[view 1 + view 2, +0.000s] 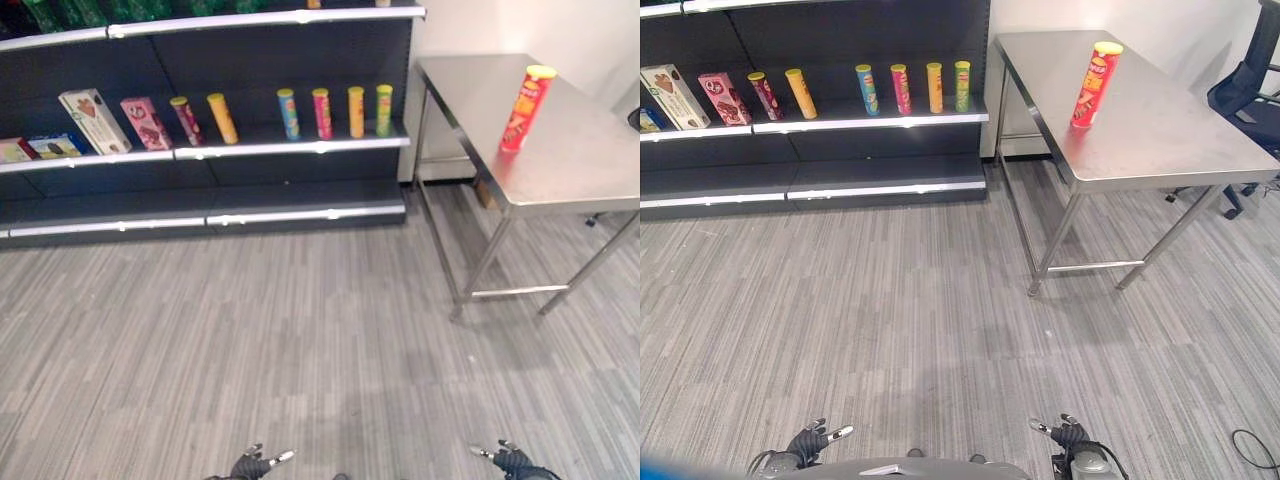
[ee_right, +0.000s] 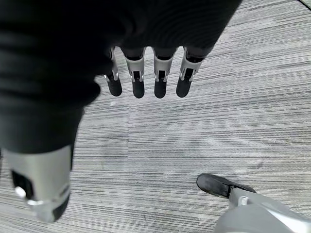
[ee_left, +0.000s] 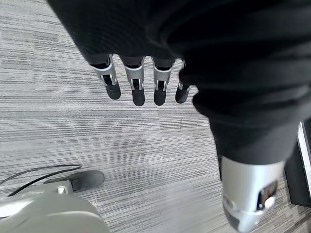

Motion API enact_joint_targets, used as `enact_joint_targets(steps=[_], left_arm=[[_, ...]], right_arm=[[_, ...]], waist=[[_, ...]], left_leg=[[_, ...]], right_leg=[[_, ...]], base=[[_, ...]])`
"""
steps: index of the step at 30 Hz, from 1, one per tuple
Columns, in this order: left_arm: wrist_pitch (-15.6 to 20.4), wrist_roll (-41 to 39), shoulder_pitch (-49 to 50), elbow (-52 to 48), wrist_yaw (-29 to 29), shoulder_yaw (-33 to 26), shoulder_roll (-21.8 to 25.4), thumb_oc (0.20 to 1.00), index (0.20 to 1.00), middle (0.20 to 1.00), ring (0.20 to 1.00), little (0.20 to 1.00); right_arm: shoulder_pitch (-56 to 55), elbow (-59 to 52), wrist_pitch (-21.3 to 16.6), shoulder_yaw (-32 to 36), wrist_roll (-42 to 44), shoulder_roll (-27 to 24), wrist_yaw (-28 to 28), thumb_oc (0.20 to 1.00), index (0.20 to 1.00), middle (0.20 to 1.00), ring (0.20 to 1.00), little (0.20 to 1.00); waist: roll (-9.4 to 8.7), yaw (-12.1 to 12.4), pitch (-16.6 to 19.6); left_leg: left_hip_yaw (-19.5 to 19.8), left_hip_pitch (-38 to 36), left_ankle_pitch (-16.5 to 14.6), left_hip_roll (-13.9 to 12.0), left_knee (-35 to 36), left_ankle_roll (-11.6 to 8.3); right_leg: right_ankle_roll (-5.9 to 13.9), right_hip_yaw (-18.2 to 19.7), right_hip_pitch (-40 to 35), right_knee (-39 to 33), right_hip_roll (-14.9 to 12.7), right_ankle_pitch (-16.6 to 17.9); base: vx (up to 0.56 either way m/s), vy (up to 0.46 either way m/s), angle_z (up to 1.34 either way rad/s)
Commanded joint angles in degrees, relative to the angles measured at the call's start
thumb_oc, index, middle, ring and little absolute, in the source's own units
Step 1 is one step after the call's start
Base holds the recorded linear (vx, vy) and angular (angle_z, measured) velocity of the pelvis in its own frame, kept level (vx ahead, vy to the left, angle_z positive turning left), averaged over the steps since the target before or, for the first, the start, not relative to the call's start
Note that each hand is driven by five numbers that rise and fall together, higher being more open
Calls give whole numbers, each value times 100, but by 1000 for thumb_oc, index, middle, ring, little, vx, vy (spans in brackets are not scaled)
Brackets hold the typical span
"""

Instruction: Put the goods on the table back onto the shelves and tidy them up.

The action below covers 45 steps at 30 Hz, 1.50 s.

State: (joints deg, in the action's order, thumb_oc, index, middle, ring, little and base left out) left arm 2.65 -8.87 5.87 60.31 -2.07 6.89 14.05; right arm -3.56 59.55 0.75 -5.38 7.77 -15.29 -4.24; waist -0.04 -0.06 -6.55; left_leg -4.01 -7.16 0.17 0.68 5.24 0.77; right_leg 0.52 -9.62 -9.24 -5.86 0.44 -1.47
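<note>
Left hand (image 3: 141, 82): low over the grey striped floor (image 1: 300, 330), fingers straight and spread, holding nothing.
Right hand (image 2: 146, 80): low at the right over the same floor, fingers straight, thumb apart, empty.
Table (image 1: 1180, 140): bare steel top on thin legs, at the right, well apart from both hands.
Red can (image 1: 1092, 84): tall red tube with yellow lid, upright on the table's near half near its left edge; the one item on the table.
Shelf unit (image 1: 300, 148): dark shelves with silver rails, beyond the floor, its right end near the table's far left corner.
Middle shelf, right section: four upright tubes in a row, blue (image 1: 288, 113), pink (image 1: 322, 113), orange (image 1: 356, 111), green (image 1: 384, 110).
Middle shelf, left section: maroon tube (image 1: 186, 120) and yellow tube (image 1: 222, 118), both upright; pink box (image 1: 146, 123); white box (image 1: 94, 121).
Office chair (image 1: 1250, 80): dark, behind the table's right side, in the right eye view.
</note>
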Motion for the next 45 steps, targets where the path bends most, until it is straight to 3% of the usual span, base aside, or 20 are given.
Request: enact_joint_targets(steps=[1, 8, 33, 37, 42, 43, 44, 45], left_arm=[[192, -82, -295, 104, -15, 59, 95, 1000, 1000, 1000, 1000, 1000], [208, 490, -331, 116, -164, 264, 177, 1000, 1000, 1000, 1000, 1000], [187, 419, -344, 251, -104, 235, 181, 1000, 1000, 1000, 1000, 1000], [176, 353, -361, 209, -109, 197, 186, 1000, 1000, 1000, 1000, 1000], [183, 291, -384, 189, -106, 186, 177, 1000, 1000, 1000, 1000, 1000], [179, 302, -377, 189, -88, 210, 199, 1000, 1000, 1000, 1000, 1000], [158, 311, -362, 188, -79, 190, 213, 1000, 1000, 1000, 1000, 1000], [158, 311, -363, 188, -79, 190, 213, 1000, 1000, 1000, 1000, 1000]], right_arm=[[155, 74, -114, -203, 159, -201, 57, 1000, 1000, 1000, 1000, 1000], [142, -64, -140, -254, 29, -253, -25, 1000, 1000, 1000, 1000, 1000], [190, 174, -55, -325, -58, -260, 56, 1000, 1000, 1000, 1000, 1000], [213, 143, -40, -377, -117, -269, 64, 1000, 1000, 1000, 1000, 1000], [325, 213, -16, -397, -154, -262, 87, 1000, 1000, 1000, 1000, 1000], [305, 173, -19, -386, -151, -264, 105, 1000, 1000, 1000, 1000, 1000], [273, 149, -17, -356, -144, -268, 114, 1000, 1000, 1000, 1000, 1000], [274, 148, -16, -356, -144, -268, 114, 1000, 1000, 1000, 1000, 1000]], waist=[[-155, -24, 65], [-161, -26, 62], [-128, -20, 46], [-138, 27, 19], [-80, 103, -114], [-47, 95, -175], [-27, 71, -271], [-36, 76, -270]], left_leg=[[-49, -50, -225, -208, -24, -337], [-62, -58, -242, -212, -24, -332], [-41, 65, -280, -81, -24, -255], [1, 87, -315, -28, -24, -170], [-20, 208, -389, 83, -131, 29], [7, 181, -442, 144, -175, 131], [45, 49, -509, 252, -177, 272], [39, 53, -508, 264, -176, 276]], right_leg=[[523, -192, 78, 160, -466, -164], [533, -188, 69, 138, -472, -138], [606, -167, 224, 214, -599, -64], [643, -84, 328, 307, -628, -56], [752, 12, 882, 1213, -783, -185], [822, 65, 1174, 1850, -877, -178], [894, 104, 1528, 2706, -1046, 121], [899, 117, 1549, 2737, -1058, 107]], base=[[0, 0, 0], [0, 0, 0], [-1, 18, 0], [-4, 45, -3], [-31, 121, -14], [24, 284, -40], [38, 233, -33], [41, 186, -32]])
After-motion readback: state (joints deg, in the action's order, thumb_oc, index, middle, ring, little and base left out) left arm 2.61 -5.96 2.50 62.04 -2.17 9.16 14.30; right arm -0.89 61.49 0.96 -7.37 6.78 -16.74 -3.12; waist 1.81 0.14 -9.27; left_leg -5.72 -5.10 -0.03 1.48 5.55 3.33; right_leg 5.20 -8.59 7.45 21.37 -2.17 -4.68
